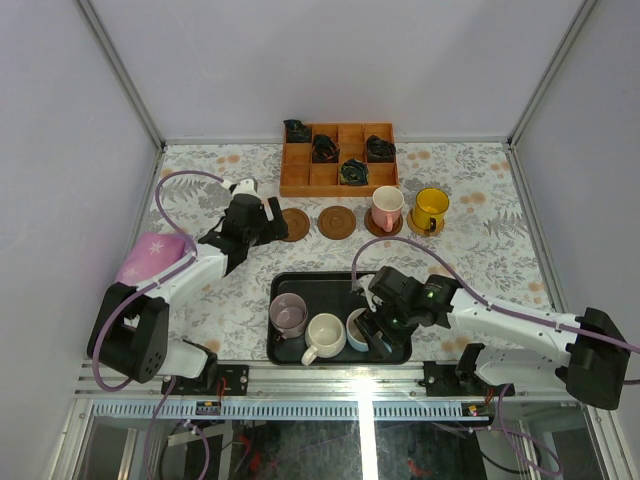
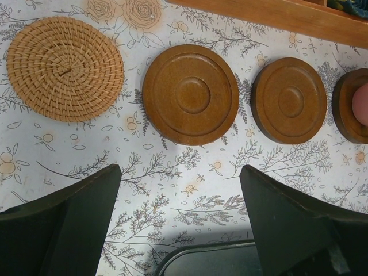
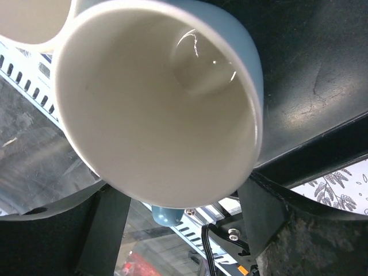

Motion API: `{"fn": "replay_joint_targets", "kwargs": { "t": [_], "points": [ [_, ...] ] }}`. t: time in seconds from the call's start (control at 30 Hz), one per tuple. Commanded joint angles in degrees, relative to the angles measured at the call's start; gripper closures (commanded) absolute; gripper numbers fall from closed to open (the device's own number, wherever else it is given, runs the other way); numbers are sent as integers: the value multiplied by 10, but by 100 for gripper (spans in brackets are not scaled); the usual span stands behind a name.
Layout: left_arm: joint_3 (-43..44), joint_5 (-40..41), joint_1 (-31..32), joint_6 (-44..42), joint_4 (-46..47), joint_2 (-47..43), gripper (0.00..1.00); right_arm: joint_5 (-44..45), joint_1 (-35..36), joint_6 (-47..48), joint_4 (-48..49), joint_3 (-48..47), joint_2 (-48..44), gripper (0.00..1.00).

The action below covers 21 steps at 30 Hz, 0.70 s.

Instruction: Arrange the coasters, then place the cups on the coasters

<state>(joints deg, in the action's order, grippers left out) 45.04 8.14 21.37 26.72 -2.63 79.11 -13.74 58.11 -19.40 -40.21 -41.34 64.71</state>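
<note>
Two bare dark brown coasters (image 1: 293,224) (image 1: 337,222) lie in a row; the left wrist view shows them (image 2: 190,94) (image 2: 288,99) with a tan woven coaster (image 2: 65,68) to their left. The pink cup (image 1: 386,208) and the yellow cup (image 1: 430,209) each stand on a coaster. My left gripper (image 1: 255,222) (image 2: 181,192) hangs open and empty just near of the row. The mauve cup (image 1: 289,315), white cup (image 1: 325,335) and light blue cup (image 1: 357,328) (image 3: 161,98) stand in the black tray (image 1: 335,286). My right gripper (image 1: 385,335) (image 3: 184,201) straddles the blue cup, wide apart; its rim hides any contact.
An orange wooden box (image 1: 338,158) with dark bundles sits at the back, behind the coasters. A pink cloth-like lump (image 1: 150,255) lies at the left by my left arm. The tray's corner (image 2: 213,259) is just below my left fingers. The table's near rail runs right in front of the tray.
</note>
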Motion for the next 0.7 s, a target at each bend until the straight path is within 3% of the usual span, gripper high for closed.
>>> {"fn": "replay_joint_targets", "kwargs": {
  "t": [0.0,0.33,0.4,0.5,0.67],
  "points": [
    [12,-11,-3,-16,0,2,15,34,14,-29,37,6,3,24],
    [6,-13,-3,-12,2,-1,15,63,23,-31,58,6,15,36],
    [5,-13,-3,-11,2,-1,15,73,23,-27,60,3,22,42],
    [5,-12,-3,-9,1,-1,15,88,23,-25,66,0,31,65],
    [6,-9,-3,-10,-1,0,15,100,23,-24,72,-1,44,72]
  ]
}}
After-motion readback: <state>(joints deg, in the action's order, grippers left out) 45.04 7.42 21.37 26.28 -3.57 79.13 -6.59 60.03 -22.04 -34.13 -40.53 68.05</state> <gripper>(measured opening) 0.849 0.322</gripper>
